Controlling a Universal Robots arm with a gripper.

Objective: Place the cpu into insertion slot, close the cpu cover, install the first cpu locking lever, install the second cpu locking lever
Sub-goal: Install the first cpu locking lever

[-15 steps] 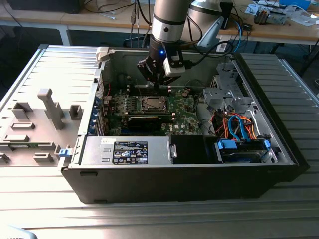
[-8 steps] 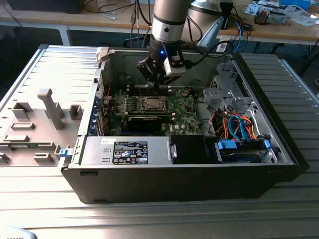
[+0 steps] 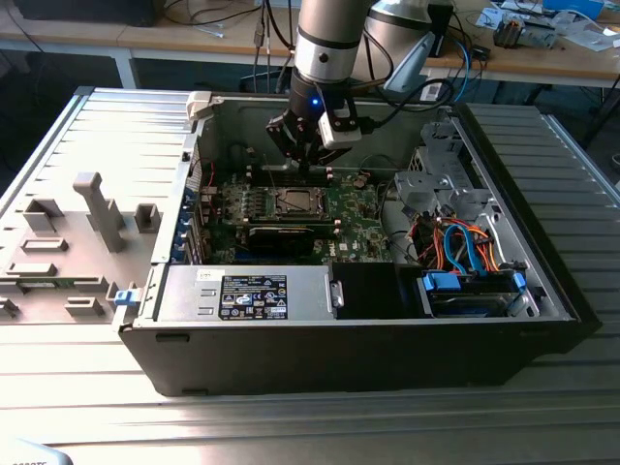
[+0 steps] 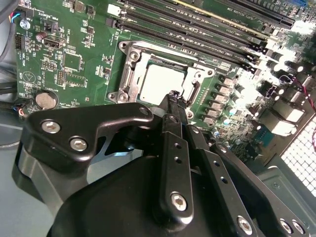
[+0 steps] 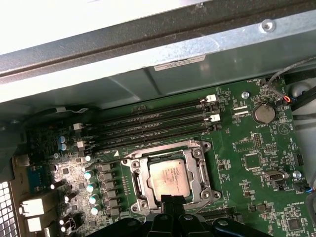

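i have the gripper (image 4: pixel 173 95) at the socket (image 5: pixel 206 146) edge, fingers pinched together with nothing between them. the cpu (image 5: pixel 170 177) sits in the socket, the cover (image 5: pixel 134 174) down around it. i judge the locking step is in hand: press slow and straight, clear of the chip.

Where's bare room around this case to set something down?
Bare: the ribbed table in front of the case and on the exterior view's right. Crowded: inside, around the claw and cpu, and the exterior view's left, with grey fixtures.
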